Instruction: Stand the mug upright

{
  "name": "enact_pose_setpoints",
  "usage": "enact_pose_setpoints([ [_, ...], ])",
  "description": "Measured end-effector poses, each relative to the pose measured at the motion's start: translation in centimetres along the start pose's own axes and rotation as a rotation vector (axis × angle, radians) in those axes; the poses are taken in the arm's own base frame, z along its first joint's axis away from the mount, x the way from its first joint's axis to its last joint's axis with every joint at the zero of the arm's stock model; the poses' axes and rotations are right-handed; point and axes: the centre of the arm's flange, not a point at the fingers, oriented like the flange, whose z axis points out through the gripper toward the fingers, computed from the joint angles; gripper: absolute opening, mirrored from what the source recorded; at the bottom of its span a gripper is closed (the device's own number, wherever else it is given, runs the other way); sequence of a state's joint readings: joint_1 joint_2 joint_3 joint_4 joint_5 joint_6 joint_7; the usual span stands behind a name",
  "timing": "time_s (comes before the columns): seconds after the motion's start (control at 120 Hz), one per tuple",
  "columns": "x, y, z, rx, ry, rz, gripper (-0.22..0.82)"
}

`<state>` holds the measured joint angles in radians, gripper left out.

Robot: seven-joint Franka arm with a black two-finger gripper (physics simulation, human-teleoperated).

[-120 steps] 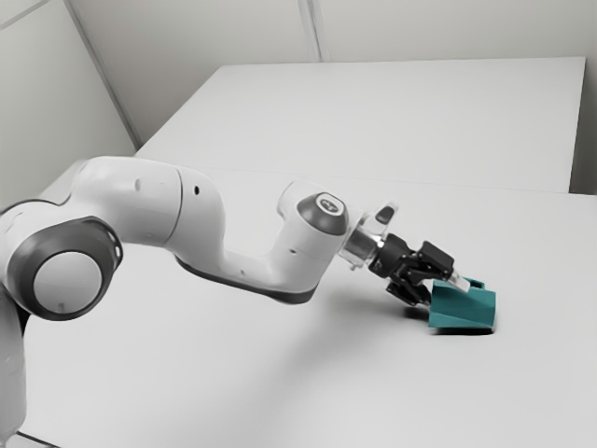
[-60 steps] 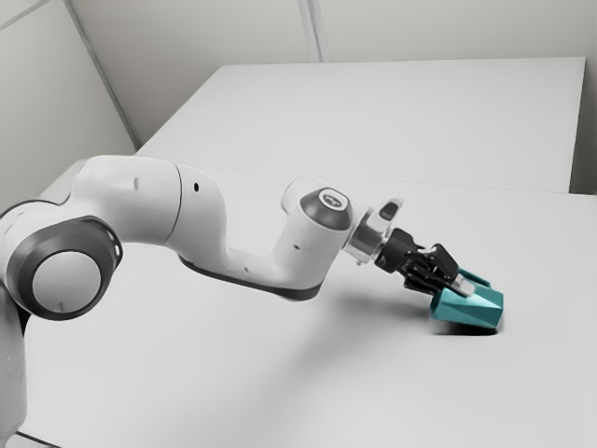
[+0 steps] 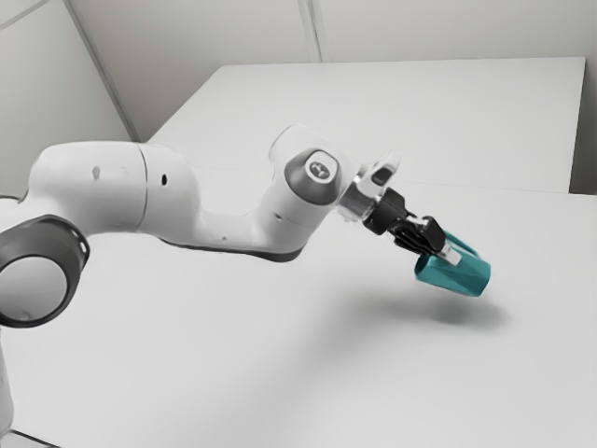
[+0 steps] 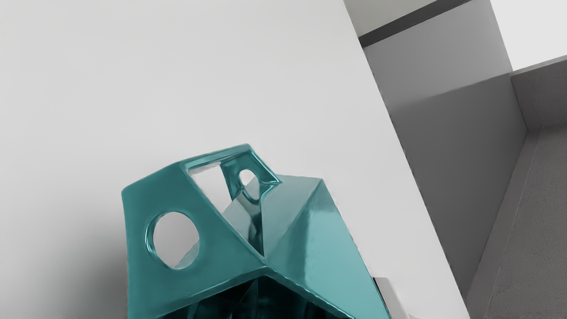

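Exterior view: the teal mug (image 3: 457, 276) hangs in the air above the pale table (image 3: 233, 364), tilted onto its side, with a soft shadow (image 3: 462, 311) on the surface beneath it. The black gripper (image 3: 450, 256) comes to it from the exterior view's left, at the end of the white arm (image 3: 103, 187), and angles downward. Its jaws are closed on the mug near the mouth and bear its weight. The mouth is turned back toward the gripper, while the base points away from the hand, toward the exterior view's right, and sits lower. The handle (image 3: 464, 244) runs along the upper side of the mug, just beside the jaws and beyond their ends.

In the wrist view the mug is close in front of the hand, its dark hollow opening toward the camera and its rim nearest the gripper. A pale fingertip (image 4: 390, 294) lies against the outside of the mug's wall; where the opposite one rests cannot be made out. The mug's body stretches away past the fingertip, and the handle stands out from it, with round holes piercing the teal material. The table spreads behind the mug, its straight edge bordering darker grey surfaces (image 4: 434, 146) beyond.
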<state>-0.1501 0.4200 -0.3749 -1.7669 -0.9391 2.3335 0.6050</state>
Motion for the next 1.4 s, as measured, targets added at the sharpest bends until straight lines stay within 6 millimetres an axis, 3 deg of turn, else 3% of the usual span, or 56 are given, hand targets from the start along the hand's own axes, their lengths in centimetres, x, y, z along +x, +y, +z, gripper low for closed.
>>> enact_pose_setpoints([
  [0.258, 0.9, 1.6, -7.6, 0.444, -0.156, 0.226, -0.18],
  [0.45, 0.2, -1.0, -14.8, 0.73, -0.24, 0.166, -0.18],
  [0.608, -1.2, -3.7, -17.9, 0.841, -0.288, 0.033, -0.18],
  [0.8, -4.0, -7.1, -18.1, 0.898, -0.334, -0.104, -0.18],
  [1.075, -7.5, -10.3, -17.6, 0.947, -0.333, -0.212, -0.18],
  [1.4, -8.8, -12.6, -16.5, 0.951, -0.281, -0.273, -0.18],
])
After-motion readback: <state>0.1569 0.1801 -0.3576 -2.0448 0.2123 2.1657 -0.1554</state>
